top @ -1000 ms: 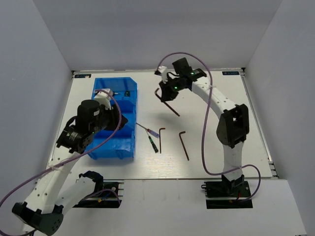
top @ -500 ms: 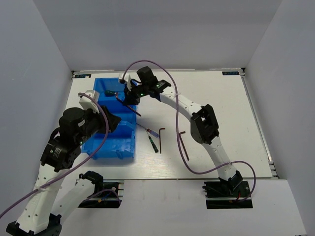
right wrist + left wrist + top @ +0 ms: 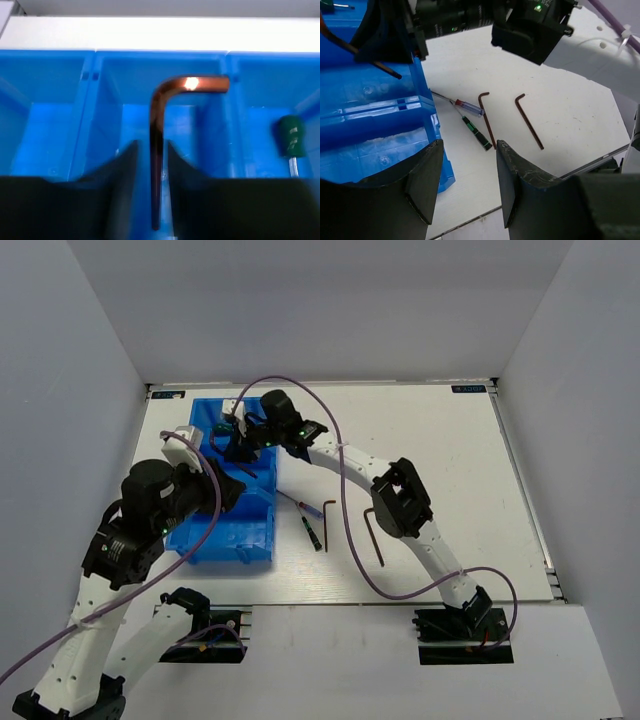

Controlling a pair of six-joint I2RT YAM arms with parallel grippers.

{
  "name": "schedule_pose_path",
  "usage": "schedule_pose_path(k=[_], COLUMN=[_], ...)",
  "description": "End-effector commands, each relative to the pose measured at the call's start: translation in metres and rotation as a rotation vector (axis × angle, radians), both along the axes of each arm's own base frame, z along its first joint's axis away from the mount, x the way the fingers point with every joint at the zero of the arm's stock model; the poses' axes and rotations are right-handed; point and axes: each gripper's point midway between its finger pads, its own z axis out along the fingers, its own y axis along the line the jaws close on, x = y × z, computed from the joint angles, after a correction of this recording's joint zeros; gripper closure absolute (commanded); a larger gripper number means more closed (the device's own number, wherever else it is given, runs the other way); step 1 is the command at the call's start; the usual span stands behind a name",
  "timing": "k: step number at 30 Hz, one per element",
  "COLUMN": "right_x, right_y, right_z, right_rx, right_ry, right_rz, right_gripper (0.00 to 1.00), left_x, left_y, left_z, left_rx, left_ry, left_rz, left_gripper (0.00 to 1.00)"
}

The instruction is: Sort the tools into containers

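My right gripper (image 3: 233, 439) hangs over the blue bin (image 3: 215, 540) and is opening to let go of a dark hex key (image 3: 247, 467). In the right wrist view the hex key (image 3: 157, 150) stands between the fingers (image 3: 120, 170), its bent end over the bin's middle compartment. A green-handled screwdriver (image 3: 290, 140) lies in the compartment to the right. My left gripper (image 3: 228, 490) is open and empty above the bin's near right corner (image 3: 432, 150). On the table lie a purple-handled screwdriver (image 3: 468, 107), a dark green-banded screwdriver (image 3: 476, 132) and two hex keys (image 3: 486, 117) (image 3: 529, 121).
The loose tools lie just right of the bin, around the table's middle (image 3: 327, 523). The right arm (image 3: 345, 465) stretches behind them from the right. The table's near edge (image 3: 485, 212) lies just below my left fingers (image 3: 517, 185).
My right gripper has swung left with the hex key, from the table's back middle to above the bin. My left arm has pulled back and risen a little.
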Motion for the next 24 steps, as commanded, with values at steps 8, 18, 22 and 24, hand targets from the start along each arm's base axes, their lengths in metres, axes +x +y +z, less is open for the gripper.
schedule_pose_path(k=[8,18,22,24], right_x=[0.038,-0.009,-0.07,-0.109], right_y=[-0.048,-0.271,-0.342,-0.368], right_z=[0.071,-0.006,-0.058,-0.079], right_rx=[0.064,-0.581,-0.801,-0.856], right_ry=[0.02,0.176,0.297,0.34], right_rz=[-0.219,-0.646,-0.674,-0.645], right_gripper=[0.6,1.0,0.72,0.63], left_x=[0.011,0.044,0.052,0.055], left_y=[-0.027,-0.075,-0.098,-0.115], left_z=[-0.004,-0.082,-0.12,-0.125], left_rx=[-0.024,0.001,0.047,0.081], left_ry=[0.035,0.237,0.344,0.357], left_rz=[-0.113,-0.283,-0.331,-0.364], left_gripper=[0.51,1.0,0.84,0.62])
